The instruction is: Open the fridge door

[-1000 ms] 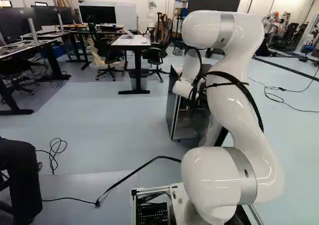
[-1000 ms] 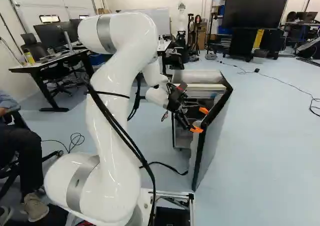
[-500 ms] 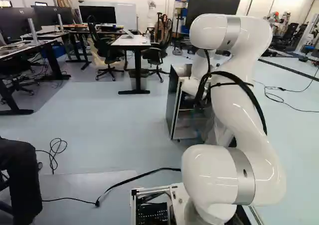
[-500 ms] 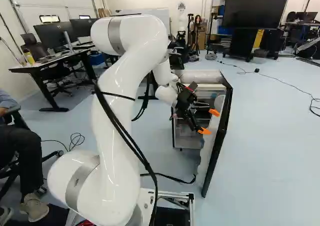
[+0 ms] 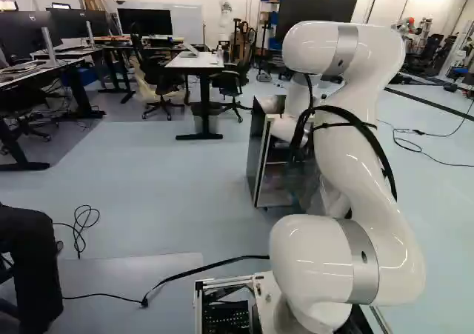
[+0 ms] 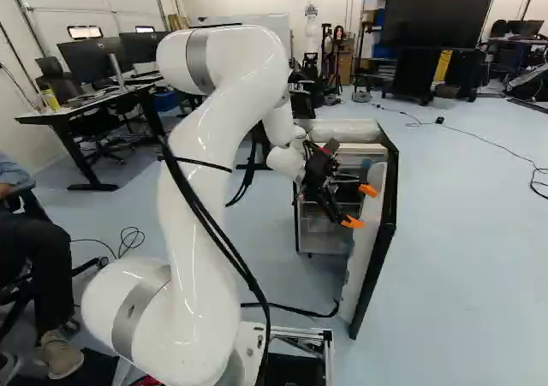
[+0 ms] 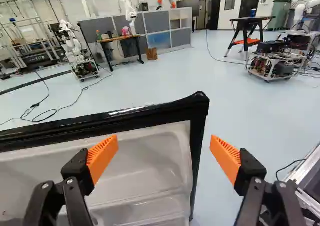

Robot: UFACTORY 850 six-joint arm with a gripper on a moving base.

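Gripper (image 6: 360,206) is standing wide open, holding nothing. Fridge door (image 7: 140,161) is hanging ajar just ahead of it, inner side facing the hand, top corner showing between the spread fingers; whether a finger is touching, can't tell. Door's lower part is running out of the wrist view. Fridge body (image 6: 344,131) is sitting outside the wrist view. Arm (image 5: 348,141) is hiding the gripper in the left base view.
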